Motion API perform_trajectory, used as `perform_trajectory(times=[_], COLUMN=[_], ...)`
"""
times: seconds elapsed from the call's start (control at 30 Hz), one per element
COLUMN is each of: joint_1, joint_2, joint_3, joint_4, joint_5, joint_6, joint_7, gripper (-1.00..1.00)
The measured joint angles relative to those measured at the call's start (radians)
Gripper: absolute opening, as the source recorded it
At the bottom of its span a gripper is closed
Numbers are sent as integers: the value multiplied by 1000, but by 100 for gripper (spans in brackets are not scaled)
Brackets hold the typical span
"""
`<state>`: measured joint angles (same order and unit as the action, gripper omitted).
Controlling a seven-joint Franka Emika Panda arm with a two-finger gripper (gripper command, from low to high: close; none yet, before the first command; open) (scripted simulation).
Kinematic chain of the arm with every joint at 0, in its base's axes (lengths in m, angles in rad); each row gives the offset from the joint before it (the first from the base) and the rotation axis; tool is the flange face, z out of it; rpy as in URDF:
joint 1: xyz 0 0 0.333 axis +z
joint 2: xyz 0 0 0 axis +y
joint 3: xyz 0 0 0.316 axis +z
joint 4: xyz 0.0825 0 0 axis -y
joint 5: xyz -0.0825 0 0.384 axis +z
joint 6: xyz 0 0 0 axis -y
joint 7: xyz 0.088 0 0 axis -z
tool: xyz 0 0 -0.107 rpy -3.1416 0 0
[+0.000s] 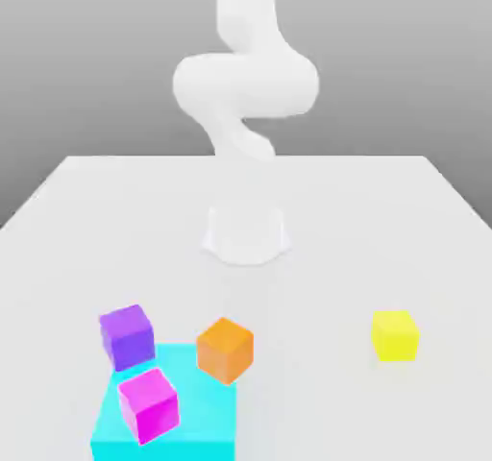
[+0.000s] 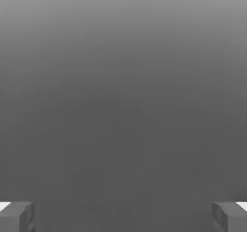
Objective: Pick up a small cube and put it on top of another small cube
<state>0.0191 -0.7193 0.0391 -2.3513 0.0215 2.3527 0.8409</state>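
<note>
Four small cubes show in the exterior view. A yellow cube (image 1: 395, 335) stands alone on the white table at the exterior view's right. An orange cube (image 1: 225, 350) sits near the front centre, and a purple cube (image 1: 126, 336) is to its left. A magenta cube (image 1: 148, 404) rests on a larger cyan block (image 1: 192, 421). In the hand view my gripper (image 2: 123, 219) is open, its fingertips (image 2: 17, 216) far apart with only grey background between them. Nothing is held.
The white arm (image 1: 245, 84) rises from its round base (image 1: 246, 233) at the middle of the table (image 1: 384, 219). The cyan block lies at the front left, with the purple and orange cubes resting on its far corners.
</note>
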Motion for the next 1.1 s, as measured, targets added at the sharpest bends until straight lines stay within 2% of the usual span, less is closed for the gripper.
perform_trajectory(times=[0.23, 0.4, 0.53, 0.63, 0.73, 0.87, 0.9, 1.1], joint_1=[64, 112, 146, 192, 243, 374, 403, 421], joint_2=[263, 443, 591, 705, 820, 966, 995, 1010], joint_3=[146, 249, 330, 363, 311, 145, 110, 90], joint_4=[-160, -270, -358, -424, -433, -406, -400, -397], joint_5=[52, 55, 25, -34, -158, -316, -342, -351], joint_6=[171, 287, 382, 452, 531, 642, 666, 681], joint_7=[145, 267, 387, 503, 620, 742, 762, 769], gripper=[0, 0, 0, 0, 0, 0, -100, -100])
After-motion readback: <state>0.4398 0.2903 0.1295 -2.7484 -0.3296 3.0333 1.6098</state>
